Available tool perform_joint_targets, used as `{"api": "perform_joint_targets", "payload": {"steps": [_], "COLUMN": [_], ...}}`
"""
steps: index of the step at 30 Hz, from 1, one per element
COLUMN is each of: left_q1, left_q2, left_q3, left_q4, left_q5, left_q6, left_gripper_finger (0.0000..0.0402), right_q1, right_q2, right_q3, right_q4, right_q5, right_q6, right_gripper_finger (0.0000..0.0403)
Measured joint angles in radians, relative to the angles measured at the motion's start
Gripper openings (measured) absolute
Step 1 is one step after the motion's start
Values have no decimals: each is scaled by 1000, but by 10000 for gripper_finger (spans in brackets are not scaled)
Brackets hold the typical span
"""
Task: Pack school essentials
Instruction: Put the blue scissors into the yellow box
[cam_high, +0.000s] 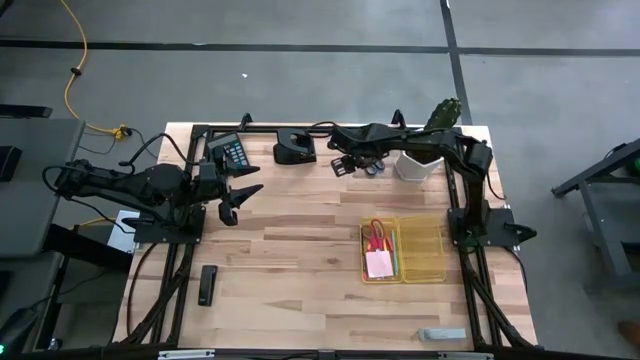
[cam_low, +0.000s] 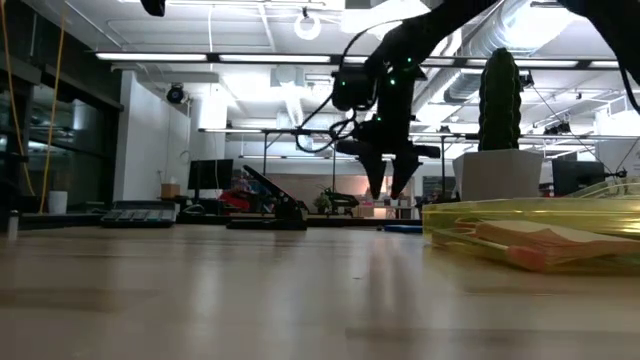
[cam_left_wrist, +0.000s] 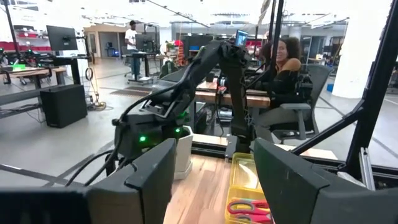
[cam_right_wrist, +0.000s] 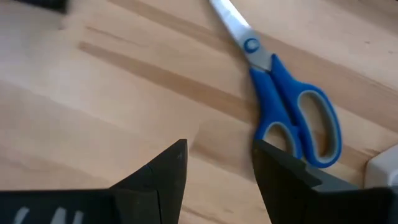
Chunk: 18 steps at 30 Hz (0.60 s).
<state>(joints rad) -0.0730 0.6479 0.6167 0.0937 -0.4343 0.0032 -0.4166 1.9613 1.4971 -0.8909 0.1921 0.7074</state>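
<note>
Lying flat on the wooden counter (cam_high: 300, 250) near its far edge, just beside the white pot (cam_high: 412, 165) of the green cactus (cam_high: 445, 112), the blue-handled steel scissors (cam_right_wrist: 292, 112) are the item not yet packed. In the right wrist view the blades run away from the pot and the two finger loops sit at the pot end, so the long axis lies slantwise across the gap between the fingers rather than in line with it. The right end effector (cam_right_wrist: 217, 180) hangs directly above them, fingers parted with nothing between, the loops just off to one side of that gap. It is plainly the nearer arm; a small sideways shift and perhaps a wrist turn seem needed before descending. The left end effector (cam_high: 237, 203), also open and holding nothing, waits near the counter's left edge, well apart. The clear yellow plastic tray (cam_high: 425, 250), holding red-handled scissors (cam_high: 376, 235) and a pink sticky pad (cam_high: 379, 264), sits toward the right edge.
</note>
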Motion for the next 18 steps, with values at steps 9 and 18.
{"api": "perform_joint_targets", "payload": {"steps": [9, 18], "left_q1": [0, 0], "left_q2": [0, 0], "left_q3": [0, 0], "left_q4": [-17, -31], "left_q5": [0, 0], "left_q6": [0, -6], "left_gripper_finger": [205, 205], "right_q1": [-69, -87], "right_q2": [53, 76], "right_q3": [0, 0], "right_q4": [-30, -47], "right_q5": [-60, -73], "right_q6": [15, 12], "right_gripper_finger": [172, 172]}}
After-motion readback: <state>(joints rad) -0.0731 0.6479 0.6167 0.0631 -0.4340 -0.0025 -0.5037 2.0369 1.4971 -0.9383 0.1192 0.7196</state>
